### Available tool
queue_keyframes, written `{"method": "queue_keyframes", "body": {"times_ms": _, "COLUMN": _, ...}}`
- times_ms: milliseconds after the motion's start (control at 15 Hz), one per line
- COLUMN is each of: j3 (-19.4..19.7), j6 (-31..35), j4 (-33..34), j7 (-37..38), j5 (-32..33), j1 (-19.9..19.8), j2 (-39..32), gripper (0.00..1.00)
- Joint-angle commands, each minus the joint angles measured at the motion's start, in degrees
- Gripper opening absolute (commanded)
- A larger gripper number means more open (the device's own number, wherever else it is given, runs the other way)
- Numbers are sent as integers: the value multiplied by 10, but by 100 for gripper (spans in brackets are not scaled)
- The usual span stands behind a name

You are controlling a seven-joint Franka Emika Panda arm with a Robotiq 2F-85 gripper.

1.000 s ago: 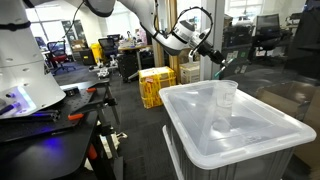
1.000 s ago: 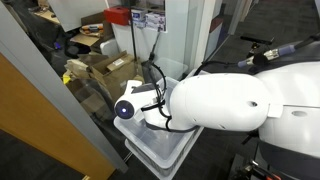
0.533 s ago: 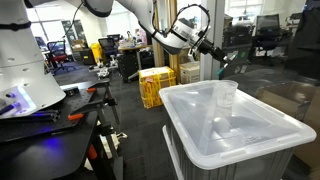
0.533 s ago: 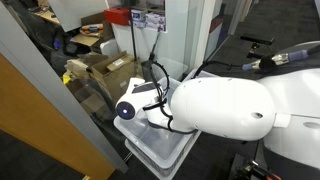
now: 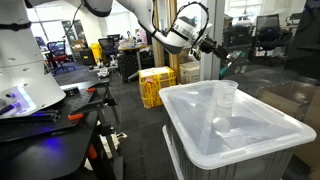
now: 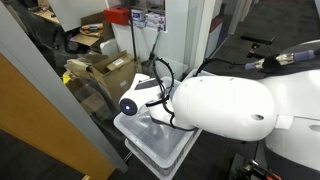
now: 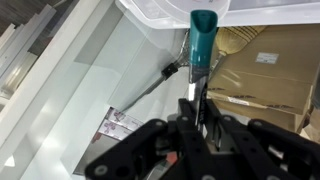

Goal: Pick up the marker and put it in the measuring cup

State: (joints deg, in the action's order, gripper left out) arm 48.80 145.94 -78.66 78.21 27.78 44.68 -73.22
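In the wrist view my gripper [image 7: 197, 105] is shut on the marker [image 7: 201, 40], whose blue-teal end sticks out past the fingertips. In an exterior view the gripper [image 5: 219, 52] hangs in the air above and slightly behind the measuring cup [image 5: 227, 97]. The cup is clear and stands upright on the lid of the white storage bin [image 5: 190, 125]. I cannot make out the cup in the wrist view. In the exterior view from behind the arm, the arm's white body [image 6: 215, 105] hides both cup and gripper.
The bin also shows in an exterior view [image 6: 150, 145] and its edge in the wrist view [image 7: 160, 12]. Yellow crates [image 5: 155, 85] stand on the floor behind. A black workbench with tools [image 5: 50, 115] is off to the side. Cardboard boxes [image 6: 100, 68] lie beyond a glass pane.
My gripper, still holding the marker, has shifted slightly sideways toward the spot above the cup. The cup and bin have not moved.
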Motion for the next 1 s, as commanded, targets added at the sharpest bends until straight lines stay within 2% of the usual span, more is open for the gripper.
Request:
{"method": "queue_keyframes", "body": {"times_ms": 0, "j3": 21, "j6": -16, "j4": -20, "j7": 42, "j5": 15, "j1": 16, "j2": 1, "gripper": 5}}
{"method": "queue_keyframes", "body": {"times_ms": 400, "j3": 41, "j6": -18, "j4": -24, "j7": 94, "j5": 28, "j1": 24, "j2": -16, "gripper": 5}}
{"method": "queue_keyframes", "body": {"times_ms": 933, "j3": 39, "j6": -29, "j4": -28, "j7": 127, "j5": 24, "j1": 26, "j2": -25, "gripper": 5}}
